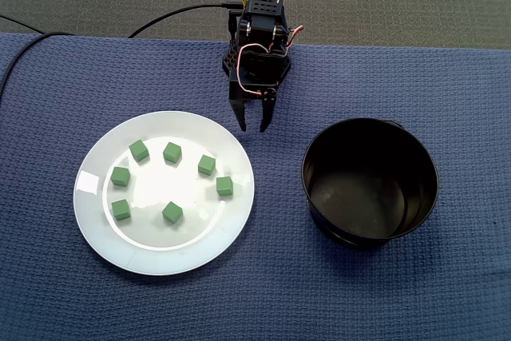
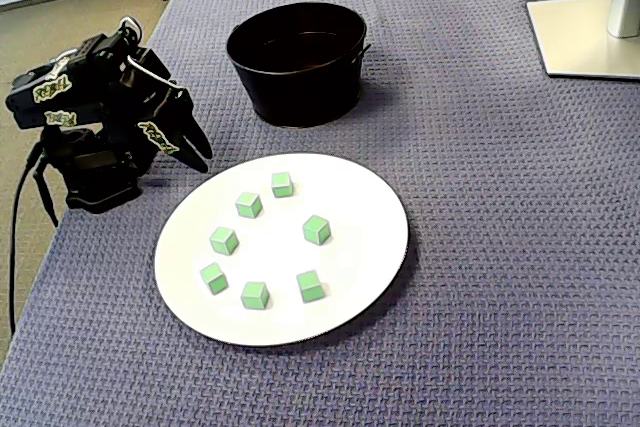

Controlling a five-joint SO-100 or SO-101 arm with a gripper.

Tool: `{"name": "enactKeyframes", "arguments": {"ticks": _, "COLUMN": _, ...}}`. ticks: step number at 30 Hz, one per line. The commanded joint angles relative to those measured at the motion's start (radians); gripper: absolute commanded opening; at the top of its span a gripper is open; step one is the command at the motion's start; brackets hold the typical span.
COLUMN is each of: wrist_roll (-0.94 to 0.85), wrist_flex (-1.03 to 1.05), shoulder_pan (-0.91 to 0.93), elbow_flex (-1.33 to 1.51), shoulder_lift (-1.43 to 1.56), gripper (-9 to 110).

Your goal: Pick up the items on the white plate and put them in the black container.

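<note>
You have 7 green cubes (image 1: 172, 152) lying in a loose ring on the plate (image 1: 160, 261), none touching another; in both fixed views all 7 show (image 2: 248, 205). A small patch of reflected light shows on the plate's left rim. The container (image 1: 319, 189) stands upright on the blue cloth (image 1: 64, 293), near the plate but apart from it. Your gripper (image 1: 254, 127) hangs just beyond the plate's far rim, tips pointing down at the cloth, fingers slightly spread and holding nothing. A monitor stand (image 2: 590, 37) sits well away from everything.
</note>
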Motion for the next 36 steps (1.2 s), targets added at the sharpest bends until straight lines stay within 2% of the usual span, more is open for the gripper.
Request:
{"name": "enactKeyframes", "arguments": {"ticks": 1, "wrist_roll": 0.163, "wrist_flex": 0.147, "shoulder_pan": -0.209, "elbow_flex": 0.017, "shoulder_lift": -0.005, "gripper": 0}}
{"name": "enactKeyframes", "arguments": {"ticks": 9, "wrist_roll": 0.129, "wrist_flex": 0.153, "shoulder_pan": -0.196, "elbow_flex": 0.015, "shoulder_lift": -0.005, "gripper": 0}}
{"name": "enactKeyframes", "arguments": {"ticks": 11, "wrist_roll": 0.187, "wrist_flex": 0.127, "shoulder_pan": -0.184, "elbow_flex": 0.0, "shoulder_lift": -0.005, "gripper": 0}}
{"name": "enactKeyframes", "arguments": {"ticks": 15, "wrist_roll": 0.376, "wrist_flex": 0.035, "shoulder_pan": -0.144, "elbow_flex": -0.152, "shoulder_lift": -0.135, "gripper": 0}}
{"name": "enactKeyframes", "arguments": {"ticks": 18, "wrist_roll": 0.67, "wrist_flex": 0.018, "shoulder_pan": -0.091, "elbow_flex": -0.479, "shoulder_lift": -0.353, "gripper": 0}}
{"name": "enactKeyframes", "arguments": {"ticks": 21, "wrist_roll": 0.913, "wrist_flex": 0.204, "shoulder_pan": -0.025, "elbow_flex": -0.904, "shoulder_lift": -0.646, "gripper": 0}}
{"name": "enactKeyframes", "arguments": {"ticks": 24, "wrist_roll": 1.091, "wrist_flex": 0.333, "shoulder_pan": 0.049, "elbow_flex": -1.172, "shoulder_lift": -0.917, "gripper": 0}}
{"name": "enactKeyframes", "arguments": {"ticks": 31, "wrist_roll": 1.5, "wrist_flex": 0.336, "shoulder_pan": 0.258, "elbow_flex": -1.44, "shoulder_lift": -1.448, "gripper": 0}}
{"name": "enactKeyframes", "arguments": {"ticks": 36, "wrist_roll": 1.577, "wrist_flex": 0.261, "shoulder_pan": 0.367, "elbow_flex": -1.497, "shoulder_lift": -1.69, "gripper": 0}}
